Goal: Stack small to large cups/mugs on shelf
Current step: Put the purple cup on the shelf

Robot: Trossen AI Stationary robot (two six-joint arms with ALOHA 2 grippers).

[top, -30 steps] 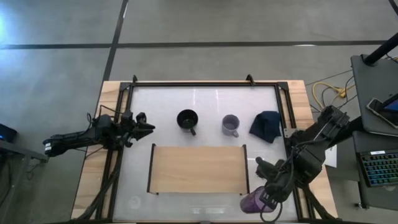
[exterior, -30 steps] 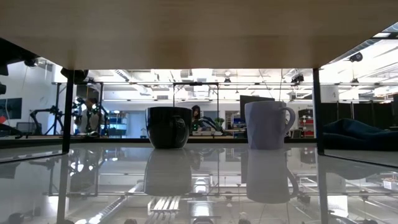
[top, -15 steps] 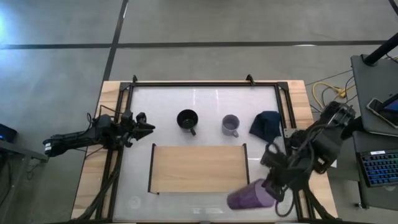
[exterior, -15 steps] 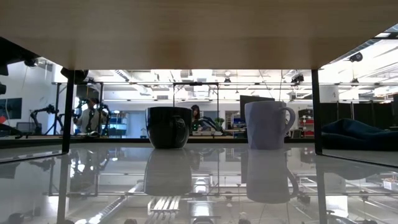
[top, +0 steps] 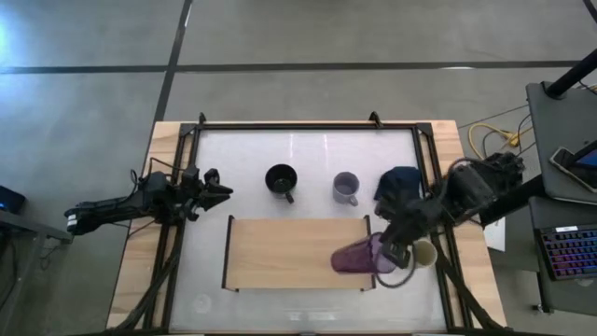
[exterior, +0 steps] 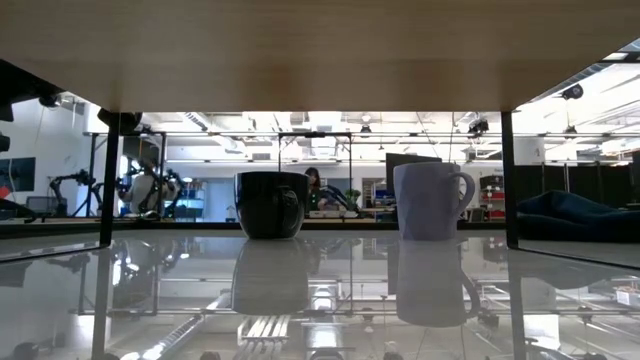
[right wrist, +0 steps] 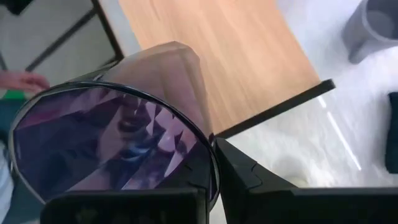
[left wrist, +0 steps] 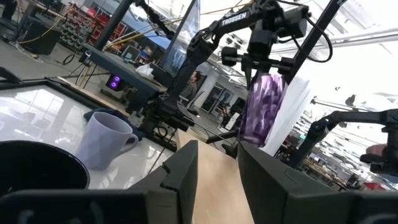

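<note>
My right gripper (top: 384, 254) is shut on the translucent purple cup (top: 354, 257), which it holds in the air over the right end of the light-wood shelf (top: 280, 252). The cup also shows in the left wrist view (left wrist: 264, 106). The pale cream cup (top: 424, 253) stands on the table just right of the shelf. The black mug (top: 281, 179) and the grey-lavender mug (top: 346, 188) stand on the table behind the shelf. My left gripper (top: 222, 189) is open and empty at the table's left edge. My right gripper pinches the purple cup's rim wall (right wrist: 208, 168), with one finger (right wrist: 249, 180) outside the cup and the other at its mouth. The fingers come from the table's right, slanting down. The cup hangs tilted below them, mouth toward the gripper, clear of the shelf.
A dark blue cloth (top: 398, 187) lies at the far right, next to the grey-lavender mug. The shelf's black brackets (top: 367, 233) stand at its short ends. The shelf top left of the purple cup is bare.
My right gripper has carried the purple cup from the table's near right corner up and toward the far-left, to above the shelf's right end. The cup has tipped on the way. The cream cup, hidden under the arm before, now shows.
</note>
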